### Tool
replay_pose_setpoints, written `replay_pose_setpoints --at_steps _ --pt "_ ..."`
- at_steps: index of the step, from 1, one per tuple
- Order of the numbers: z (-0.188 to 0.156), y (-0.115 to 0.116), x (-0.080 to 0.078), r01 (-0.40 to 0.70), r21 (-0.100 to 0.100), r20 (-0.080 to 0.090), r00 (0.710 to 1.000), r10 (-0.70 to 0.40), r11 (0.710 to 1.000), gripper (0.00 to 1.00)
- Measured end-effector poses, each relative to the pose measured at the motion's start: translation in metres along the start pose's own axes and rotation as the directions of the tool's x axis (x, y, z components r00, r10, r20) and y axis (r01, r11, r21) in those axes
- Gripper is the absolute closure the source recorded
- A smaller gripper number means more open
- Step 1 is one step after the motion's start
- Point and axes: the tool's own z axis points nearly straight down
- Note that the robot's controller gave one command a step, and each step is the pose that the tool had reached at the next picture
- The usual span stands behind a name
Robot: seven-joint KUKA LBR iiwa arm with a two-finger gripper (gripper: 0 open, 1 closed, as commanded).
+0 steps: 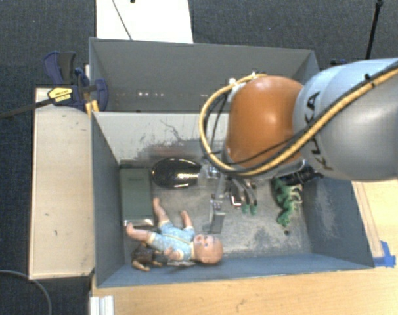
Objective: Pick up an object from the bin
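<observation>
My hand [217, 216], open or closed I cannot tell, hangs just beside the baby doll [179, 241] near-left in the bin [205, 269]; probably light, best gripped across its soft-clothed torso.

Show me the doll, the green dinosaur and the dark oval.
doll [174, 239], camera view, blue torso.
green dinosaur [289, 201], camera view, its body.
dark oval [175, 172], camera view, its middle.
</observation>
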Motion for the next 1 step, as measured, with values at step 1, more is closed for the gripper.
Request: replay_pose_setpoints --at_steps 1 --pt "0.0402 0.0529 -0.0069 0.151 0.000 0.008 0.989 -0.151 0.989 0.00"
